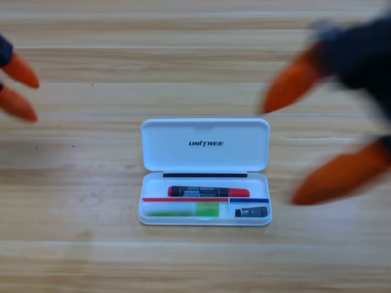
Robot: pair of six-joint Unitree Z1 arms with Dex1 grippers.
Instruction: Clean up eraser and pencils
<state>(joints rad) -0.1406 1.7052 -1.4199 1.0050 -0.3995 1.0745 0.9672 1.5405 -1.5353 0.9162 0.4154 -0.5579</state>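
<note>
Nearest the lower edge of the wooden table (73, 262), a white plastic case (205, 222) lies open, its lid (205, 144) folded back flat beyond it. Along the front of the tray sit the translucent lime-green pencil with a pale end (183, 211) on the left and, in the small right-hand compartment, the tiny dark rectangular eraser (252, 212). Just behind them the red pencil with a black label band (209, 191) lies lengthwise in the rear slot. All three pieces appear stowed, so the gathering looks finished; closing the lid seems to be what remains. Farther back, the right end effector (324, 137) hangs well apart from the case, orange jaws spread wide and holding nothing. At the left edge the left end effector (18, 86) is moving, jaws parted and empty.
</note>
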